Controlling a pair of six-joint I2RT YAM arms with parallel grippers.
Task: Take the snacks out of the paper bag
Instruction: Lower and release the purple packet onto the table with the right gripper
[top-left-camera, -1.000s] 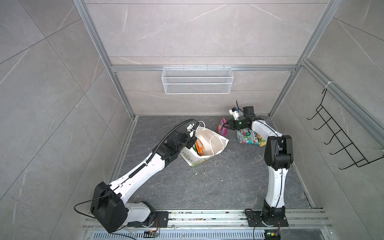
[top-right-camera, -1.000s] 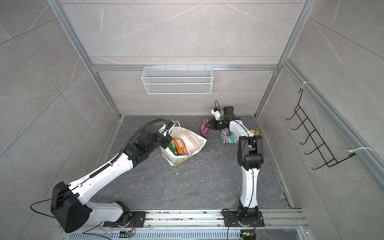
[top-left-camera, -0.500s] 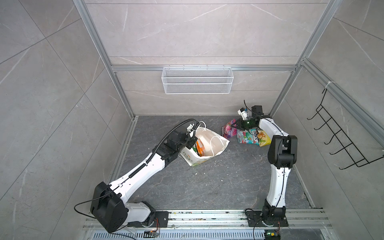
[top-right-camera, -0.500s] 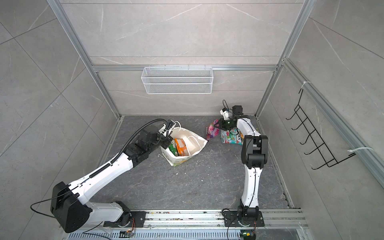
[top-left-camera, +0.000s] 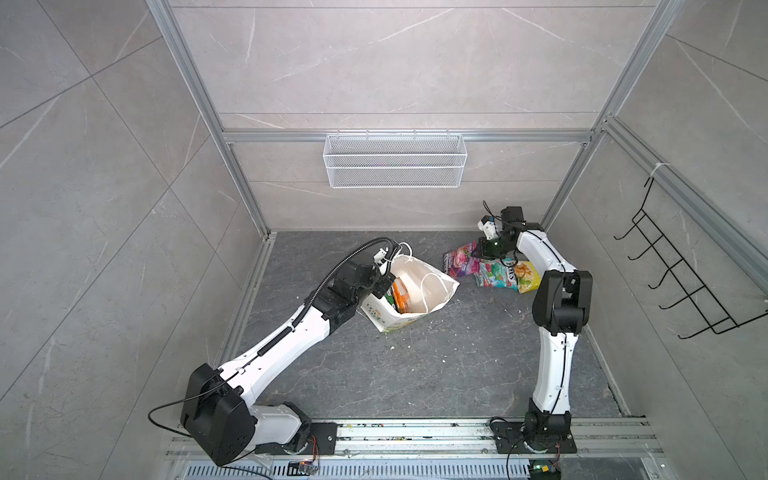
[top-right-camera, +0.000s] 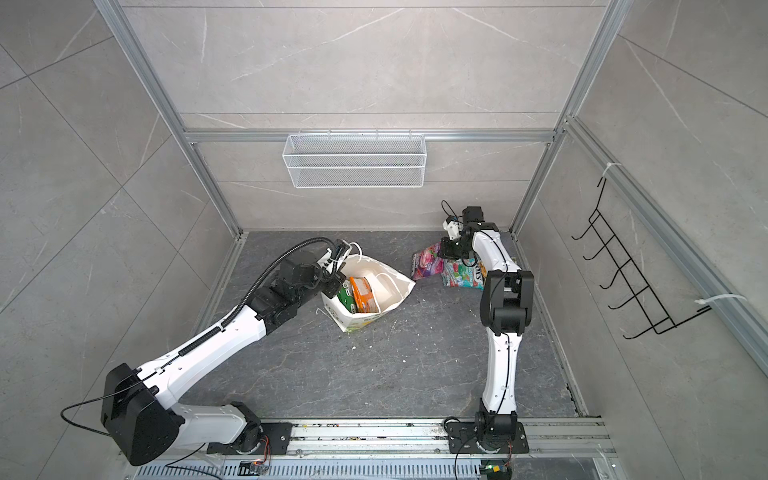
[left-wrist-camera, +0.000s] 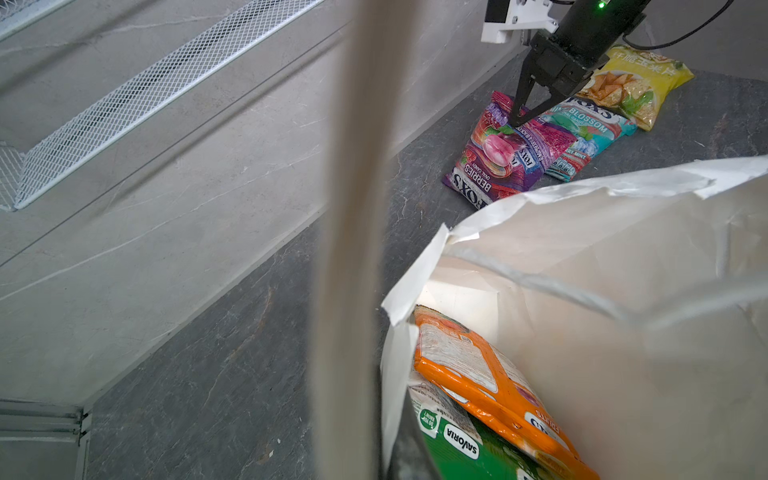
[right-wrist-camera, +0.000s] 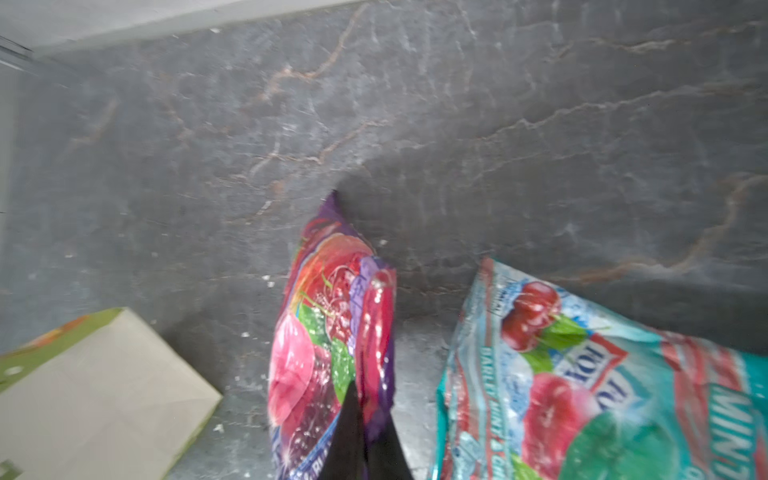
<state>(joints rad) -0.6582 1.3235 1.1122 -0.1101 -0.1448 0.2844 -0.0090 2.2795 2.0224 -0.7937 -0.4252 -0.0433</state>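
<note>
- Grey veined tile walls (top-left-camera: 374, 62), aluminium posts (top-left-camera: 195, 83).
- Dark stone floor (top-left-camera: 415, 365), crumb-flecked.
- White mesh basket (top-left-camera: 395, 166) on back wall.
- Black hook rack (top-left-camera: 680, 261) on right-hand wall.

White wire-mesh basket (top-left-camera: 395, 176) on back wall, upper centre in both top views, hung from horizontal aluminium rail (top-left-camera: 270, 136). Black wire hook rack (top-left-camera: 683, 261) on right wall, mid-right of frame, hooks pointing inward. Dark grey veined floor (top-left-camera: 415, 374), lower centre, littered with white crumbs (right-wrist-camera: 244, 334). Pale grey tile walls (top-left-camera: 104, 187) on three sides. Slotted metal track (top-left-camera: 415, 432) along bottom edge.
</note>
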